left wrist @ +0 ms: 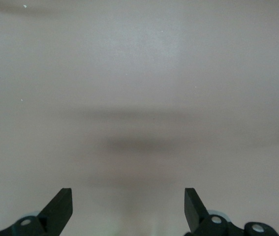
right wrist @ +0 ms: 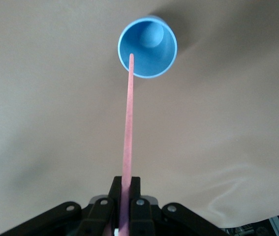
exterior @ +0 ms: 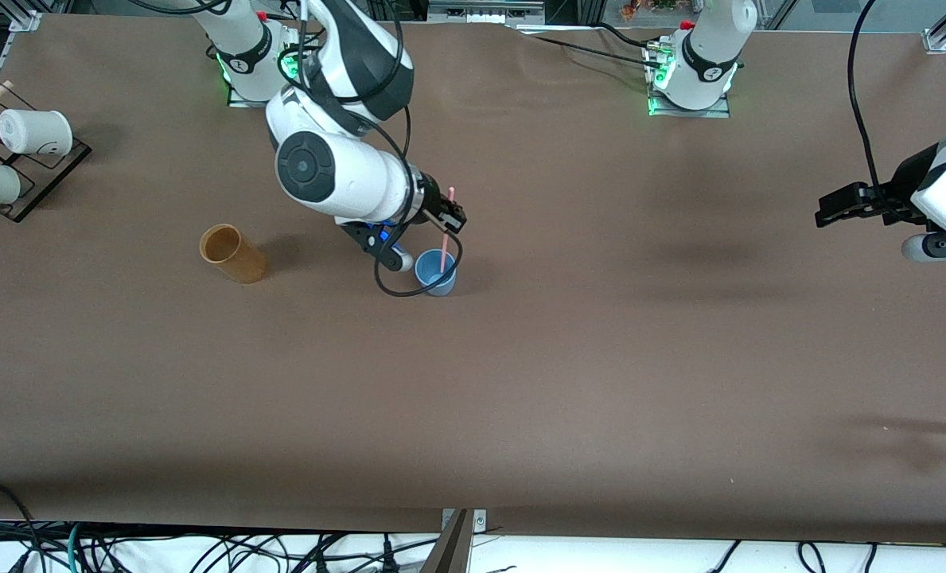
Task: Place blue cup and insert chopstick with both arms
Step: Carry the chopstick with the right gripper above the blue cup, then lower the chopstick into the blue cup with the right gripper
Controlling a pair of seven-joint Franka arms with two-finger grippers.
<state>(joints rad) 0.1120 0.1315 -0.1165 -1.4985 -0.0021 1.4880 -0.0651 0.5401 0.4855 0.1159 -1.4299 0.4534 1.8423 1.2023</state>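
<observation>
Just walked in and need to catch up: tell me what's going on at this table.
The right gripper is shut on the chopstick and holds it over the blue cup, which stands upright on the table; the stick's lower tip is at the cup's mouth. The left gripper waits open above bare table at its own end. An orange-brown cup stands apart, untouched.

I see the table (exterior: pixel 600 358) covered in a matt brown sheet, paper-like, faintly wrinkled near the bases. The blue cup (exterior: pixel 436 274) looks like smooth matt plastic; the chopstick (exterior: pixel 445 231) is a pale pink stick with a slightly grainy, dull surface. The orange-brown cup (exterior: pixel 232 253) has a soft sheen. My arms' shells are glossy white plastic, the right gripper (right wrist: pixel 124 206) fingers (right wrist: pixel 110 196) matt black
</observation>
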